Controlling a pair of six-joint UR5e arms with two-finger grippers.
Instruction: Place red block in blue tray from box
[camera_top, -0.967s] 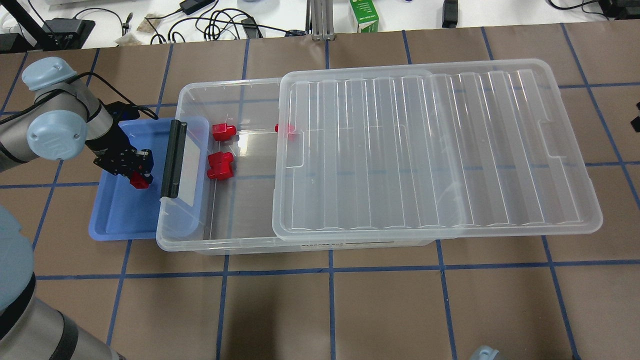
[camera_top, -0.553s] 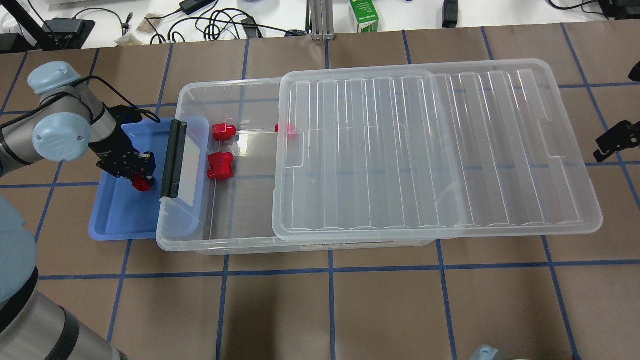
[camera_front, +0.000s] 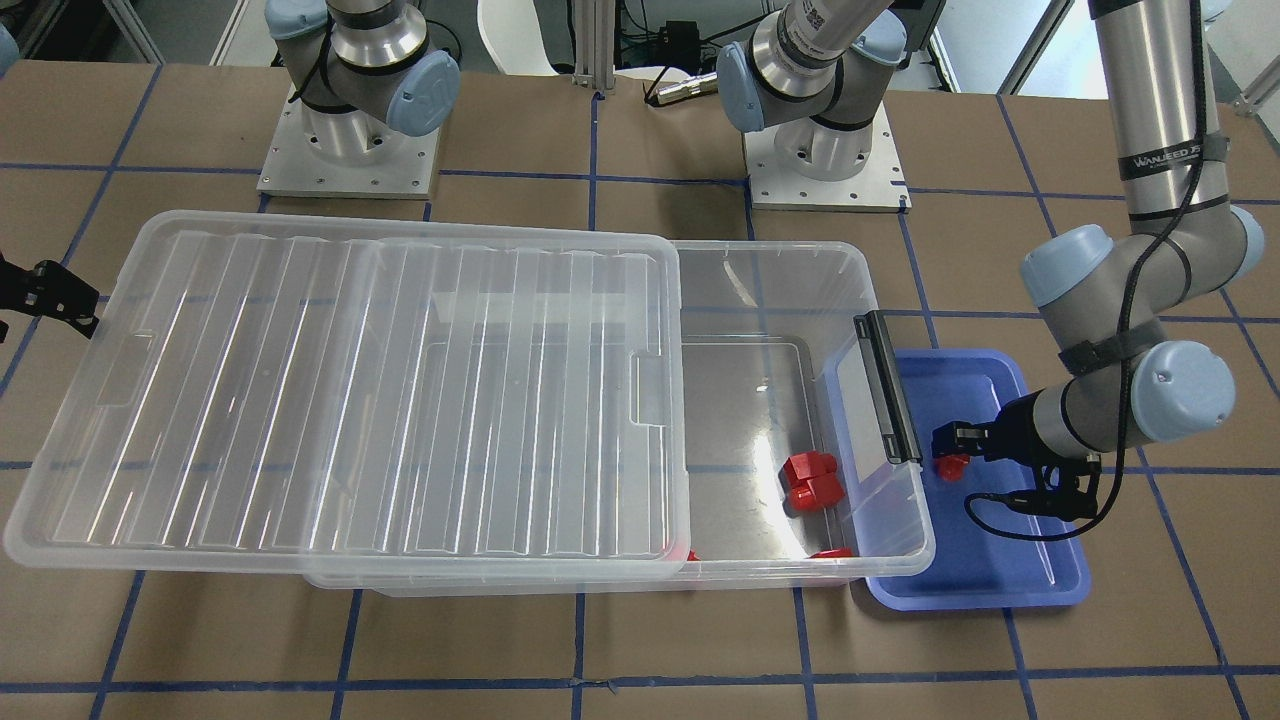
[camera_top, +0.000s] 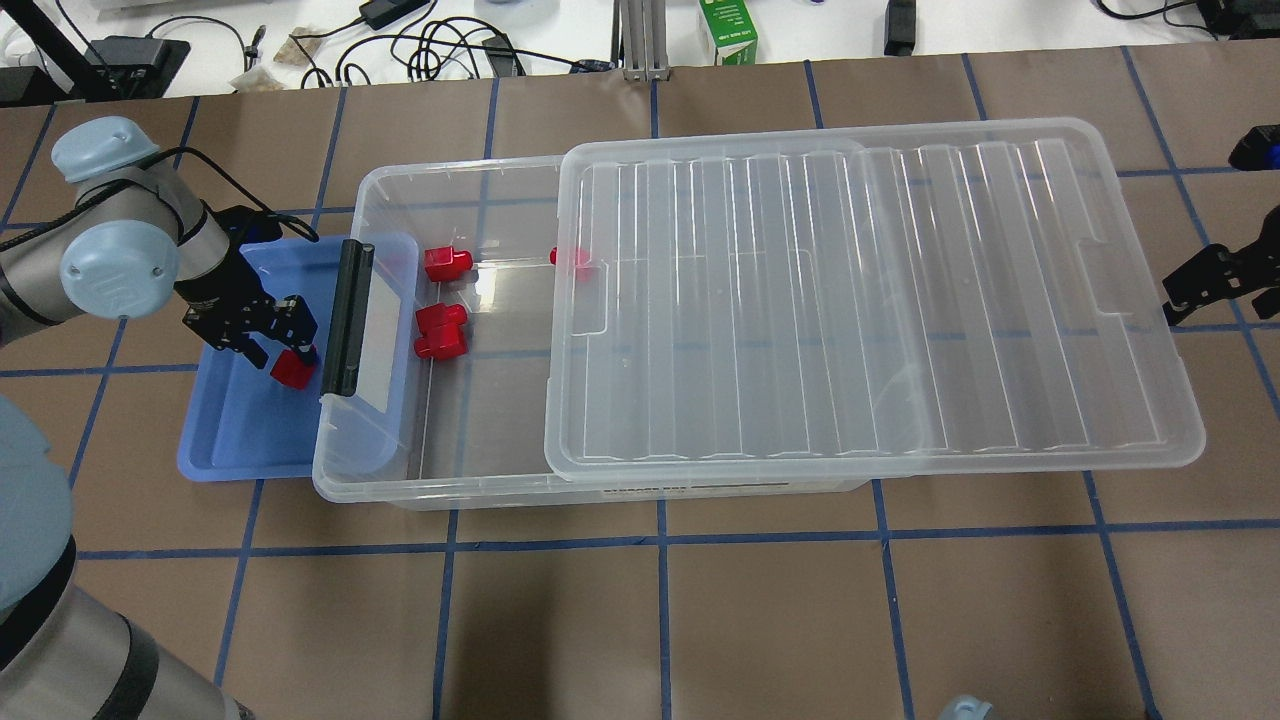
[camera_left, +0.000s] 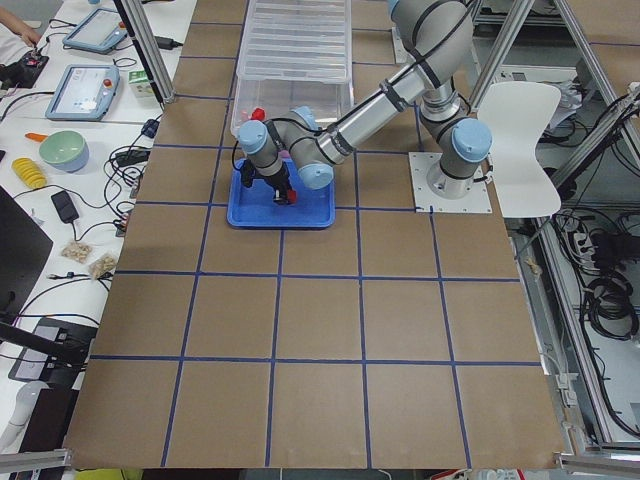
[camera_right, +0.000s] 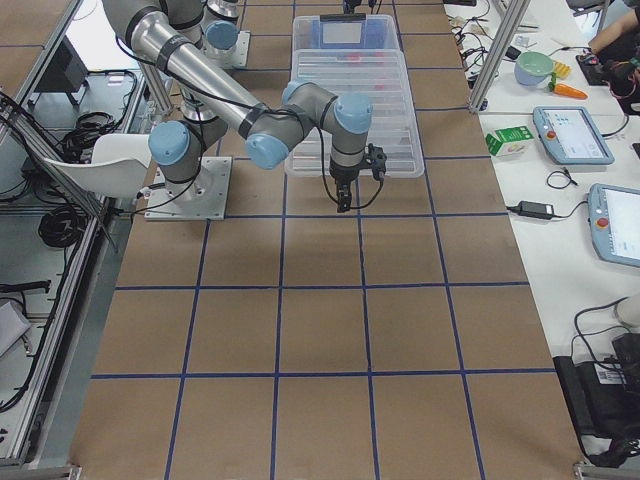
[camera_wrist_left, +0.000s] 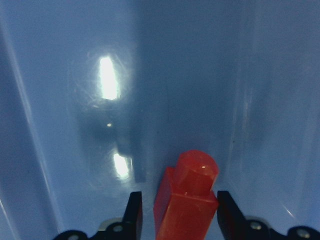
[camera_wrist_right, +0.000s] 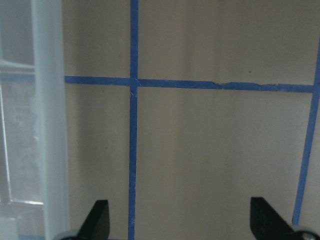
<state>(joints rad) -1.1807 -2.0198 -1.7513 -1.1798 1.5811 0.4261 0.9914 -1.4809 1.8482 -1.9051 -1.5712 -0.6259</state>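
The red block (camera_top: 293, 371) stands low in the blue tray (camera_top: 240, 440), near the tray's box-side rim. My left gripper (camera_top: 283, 352) is over it with the fingers on either side. In the left wrist view the block (camera_wrist_left: 187, 195) sits between the fingers (camera_wrist_left: 133, 215) with a gap on one side, so the gripper is open. The front view shows the same block (camera_front: 952, 465) and tray (camera_front: 1000, 570). The box (camera_top: 370, 490) lies beside the tray, its lid (camera_top: 870, 300) slid right. My right gripper (camera_top: 1215, 280) is open and empty beyond the lid's right end.
The box's black clip handle (camera_top: 347, 318) stands just right of the left gripper. Three other red pieces lie in the open end of the box (camera_top: 442, 262), (camera_top: 441, 332), (camera_top: 570, 257). Cables and a green carton (camera_top: 728, 30) lie beyond the table's far edge.
The left gripper's fingers have parted around the red block, which now shows more fully in the tray. The right gripper has come in at the table's right edge.
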